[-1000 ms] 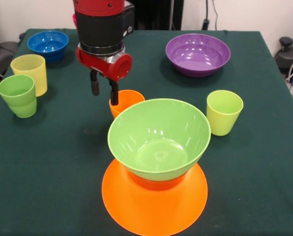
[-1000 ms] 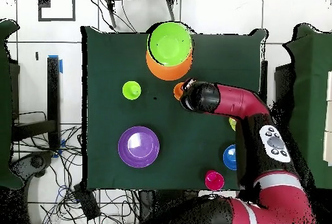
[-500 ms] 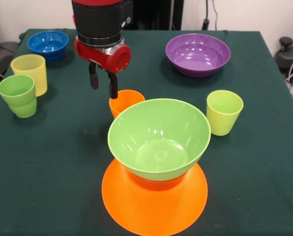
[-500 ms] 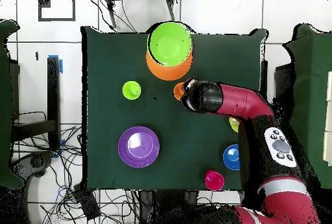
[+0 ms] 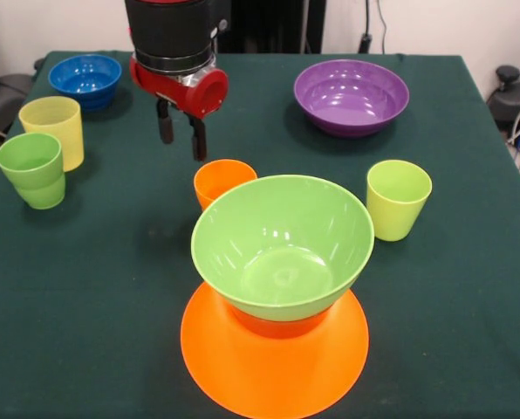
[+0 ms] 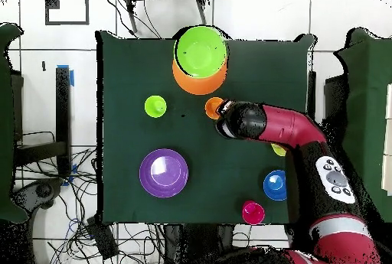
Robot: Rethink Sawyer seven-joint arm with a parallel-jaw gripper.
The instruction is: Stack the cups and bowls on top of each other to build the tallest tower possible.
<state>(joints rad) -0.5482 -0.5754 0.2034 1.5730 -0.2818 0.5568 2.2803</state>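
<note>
My gripper [image 5: 181, 140] hangs open and empty just above and behind the orange cup [image 5: 223, 181], which stands upright on the green cloth. In front of the cup is the tower: a green bowl [image 5: 282, 244] on a small red-orange bowl [image 5: 277, 326], on the wide, flat orange plate. A lime green cup [image 5: 398, 199] stands to the right. A green cup [image 5: 32, 168] and a pale yellow cup [image 5: 53, 127] stand at the left, with the blue bowl [image 5: 85, 78] behind them. The purple bowl [image 5: 352, 94] sits at the back right. Seen from overhead, the arm's wrist [image 6: 239, 120] covers the gripper beside the orange cup [image 6: 213, 108].
From overhead, a red cup [image 6: 253, 212] stands near the table edge [image 6: 191, 223] on the robot's side, next to the blue bowl [image 6: 274, 185]. Cables lie on the floor beyond that edge.
The gripper has risen and drawn back from the orange cup's rim, where one finger was inside the cup. The cup stays on the table.
</note>
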